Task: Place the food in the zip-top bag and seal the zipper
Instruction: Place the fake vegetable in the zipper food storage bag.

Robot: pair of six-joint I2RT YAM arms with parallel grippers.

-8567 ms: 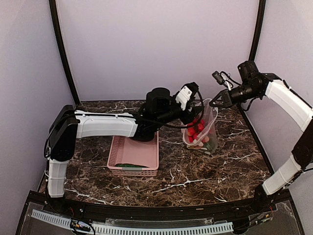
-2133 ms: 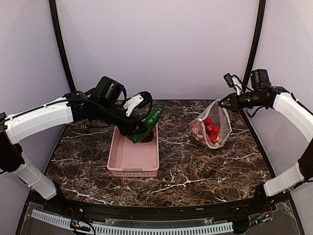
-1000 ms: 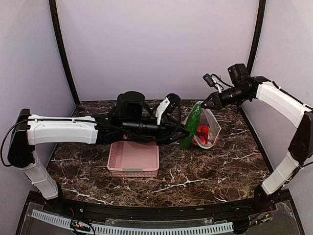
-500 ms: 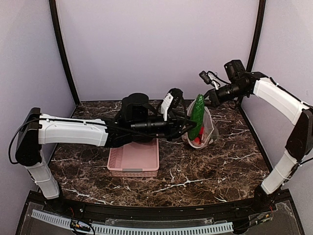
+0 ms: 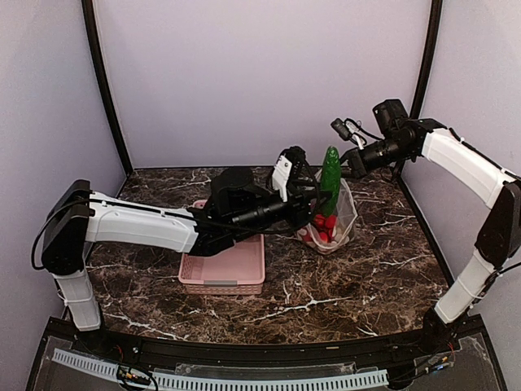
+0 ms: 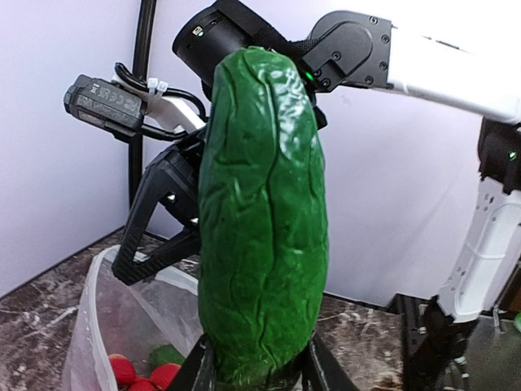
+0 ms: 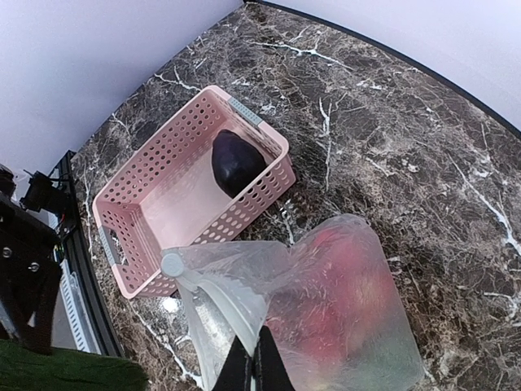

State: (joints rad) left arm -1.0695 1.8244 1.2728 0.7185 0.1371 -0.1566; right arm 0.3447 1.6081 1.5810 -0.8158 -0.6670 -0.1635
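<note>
My left gripper [image 5: 316, 202] is shut on the green cucumber [image 5: 329, 171], holding it upright over the mouth of the zip-top bag [image 5: 335, 224]. The cucumber [image 6: 260, 220] fills the left wrist view, its base clamped between my fingers [image 6: 203, 371]. My right gripper [image 5: 348, 167] is shut on the bag's mouth edge by the zipper [image 7: 213, 301] and holds the bag [image 7: 342, 309] open and up. Red round fruits [image 5: 323, 226] and a green piece [image 6: 165, 357] lie in the bag. The dark purple eggplant [image 7: 236, 161] lies in the pink basket [image 7: 138, 212].
The pink basket [image 5: 224, 265] stands left of the bag on the marble table [image 5: 366, 277], partly under my left arm. Black frame posts [image 5: 423, 57] rise at the back corners. The table's near edge has a black rail [image 5: 244, 346].
My left gripper has carried the cucumber from the basket to the bag and stood it upright over the mouth. In the last half second the left arm shifted slightly right and the bag sagged lower.
</note>
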